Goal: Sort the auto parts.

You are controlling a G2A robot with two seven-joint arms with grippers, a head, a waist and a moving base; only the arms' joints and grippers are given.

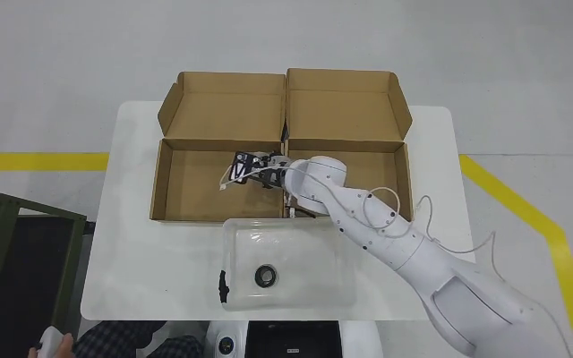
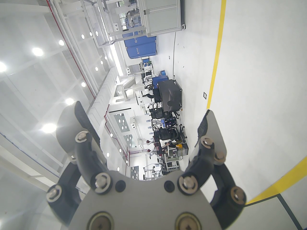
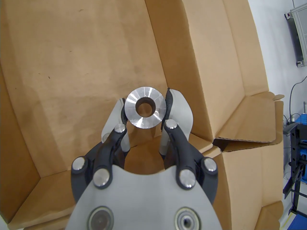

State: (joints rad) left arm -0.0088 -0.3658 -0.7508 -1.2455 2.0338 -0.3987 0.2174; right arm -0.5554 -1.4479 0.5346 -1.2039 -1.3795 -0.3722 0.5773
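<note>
My right gripper is shut on a shiny metal ring with a round hole, held over the floor of the left cardboard box. In the top view that gripper is above the left cardboard box, near its right side. A second dark ring part lies in the clear plastic tray at the table's front. My left gripper is open with nothing between its fingers, pointing out at the room.
A second open cardboard box stands to the right of the first, close beside it. Both lids stand up at the back. The white table has bare room on the left.
</note>
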